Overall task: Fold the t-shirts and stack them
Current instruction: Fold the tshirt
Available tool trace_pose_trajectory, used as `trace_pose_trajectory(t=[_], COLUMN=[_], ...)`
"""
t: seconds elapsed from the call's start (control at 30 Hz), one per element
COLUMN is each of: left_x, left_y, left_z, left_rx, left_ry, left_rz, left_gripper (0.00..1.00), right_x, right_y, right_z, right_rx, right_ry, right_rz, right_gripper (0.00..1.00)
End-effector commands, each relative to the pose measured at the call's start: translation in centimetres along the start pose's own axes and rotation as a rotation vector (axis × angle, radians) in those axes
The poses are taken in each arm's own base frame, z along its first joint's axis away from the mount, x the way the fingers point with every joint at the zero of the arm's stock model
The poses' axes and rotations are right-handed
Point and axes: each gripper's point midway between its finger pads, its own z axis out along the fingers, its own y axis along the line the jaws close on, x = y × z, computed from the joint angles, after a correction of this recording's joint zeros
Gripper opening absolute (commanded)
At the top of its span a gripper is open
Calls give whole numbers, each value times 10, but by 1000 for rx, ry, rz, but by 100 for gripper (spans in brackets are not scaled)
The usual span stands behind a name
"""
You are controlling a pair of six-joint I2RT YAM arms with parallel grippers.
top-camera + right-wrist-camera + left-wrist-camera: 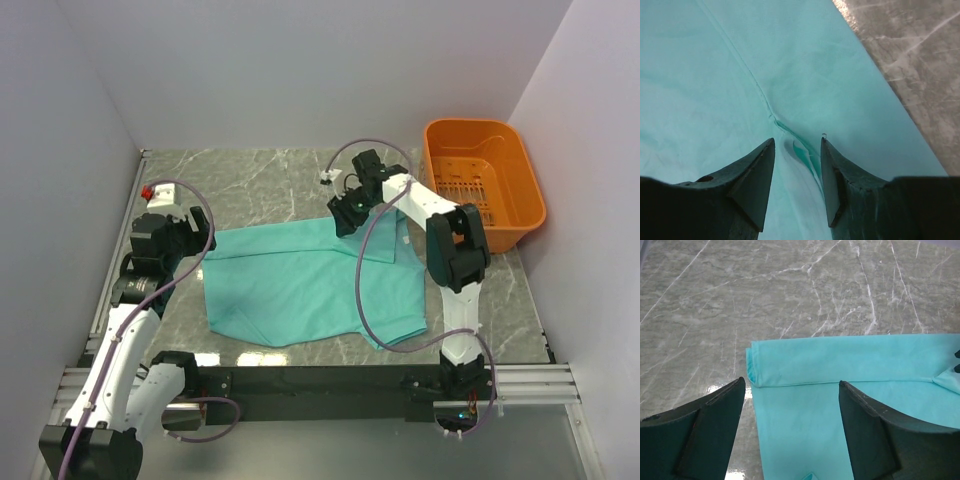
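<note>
One teal t-shirt (300, 290) lies partly folded on the marble table (250, 180), its far strip turned over toward the near side. My left gripper (197, 240) hovers at the shirt's far left corner. In the left wrist view it (791, 385) stands wide open over the folded edge of the t-shirt (850, 360), holding nothing. My right gripper (343, 216) is low over the shirt's far right part. In the right wrist view it (797, 141) is open, with a small raised ridge of the t-shirt (715, 75) lying loose between the fingers.
An orange plastic basket (485, 180) stands at the far right of the table, beside the right arm. Grey walls close in the left, back and right sides. Bare marble (740, 290) stretches beyond the shirt's far edge.
</note>
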Motion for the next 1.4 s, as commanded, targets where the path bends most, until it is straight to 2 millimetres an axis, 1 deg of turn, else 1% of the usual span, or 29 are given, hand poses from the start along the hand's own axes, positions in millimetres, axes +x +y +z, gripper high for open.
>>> trace_pose_trajectory(t=[0.0, 0.07, 0.17, 0.2, 0.23, 0.27, 0.3, 0.33, 0.37, 0.4, 0.43, 0.47, 0.5, 0.57, 0.6, 0.67, 0.77, 0.83, 0.9, 1.0, 1.13, 1.17, 1.23, 1.27, 1.3, 1.33, 1.37], left_x=[-18, -17, -18, -18, -18, -18, -19, -20, -20, -19, -19, -20, -20, -20, -21, -20, -20, -21, -21, -21, -22, -22, -22, -23, -22, -22, -23], left_y=[-2, -2, -2, -2, -2, -2, -3, -3, -3, -3, -4, -4, -4, -4, -4, -4, -5, -6, -6, -6, -7, -7, -8, -8, -9, -9, -9], left_z=[-2, -2, -2, -2, -3, -3, -3, -3, -3, -3, -4, -4, -4, -5, -5, -5, -6, -6, -6, -7, -7, -7, -7, -7, -8, -8, -8], left_rx=[4, 2, 5, 6, 6, 6, 8, 9, 9, 11, 13, 14, 14, 17, 16, 16, 22, 26, 26, 28, 30, 32, 35, 37, 42, 43, 44], left_ry=[-66, -65, -65, -67, -68, -67, -69, -74, -74, -70, -73, -76, -76, -75, -77, -77, -79, -81, -81, -82, -85, -86, -87, -88, -89, -87, -91], left_rz=[-6, -6, -6, -6, -6, -6, -6, -7, -7, -7, -7, -7, -9, -9, -9, -9, -10, -10, -11, -10, -10, -10, -10, -10, -10, -11, -11], left_gripper=[80, 80, 80, 80, 80, 80, 80, 80, 80, 80, 80, 80, 80, 80, 80, 80, 80, 80, 80, 80, 80, 80, 80, 80, 80, 80, 80], right_x=[-2, 3, 12, 20, 18, 19, 28, 26, 28, 36, 34, 36, 43, 47, 53, 57, 68, 67, 65, 55, 35, 31, 18, 15, 11, 12, 9], right_y=[7, 7, 15, 20, 25, 29, 34, 38, 42, 46, 50, 54, 59, 66, 69, 75, 86, 94, 97, 90, 78, 68, 46, 34, -2, -16, -29], right_z=[4, 7, 8, 9, 3, 2, 3, -4, -5, -5, -11, -11, -11, -14, -12, -13, -15, -17, -21, -29, -54, -61, -72, -75, -84, -86, -89], right_rx=[-33, -42, -64, -76, -76, -76, -81, -74, -72, -73, -65, -65, -76, -87, -91, -96, -134, -178, -191, -144, -74, -35, 72, 131, 277, 336, 384], right_ry=[21, 39, 65, 81, 72, 77, 93, 81, 83, 93, 84, 89, 106, 115, 132, 138, 172, 169, 167, 138, 67, 54, -2, -20, -47, -59, -69], right_rz=[-4, -1, -5, -4, -18, -39, -38, -57, -72, -71, -87, -93, -88, -93, -92, -99, -95, -94, -102, -119, -130, -116, -105, -44, -3, 79, 118], right_gripper=[49, 49, 49, 49, 49, 48, 48, 48, 47, 47, 47, 47, 47, 46, 46, 46, 46, 46, 46, 46, 46, 46, 46, 46, 46, 46, 46])
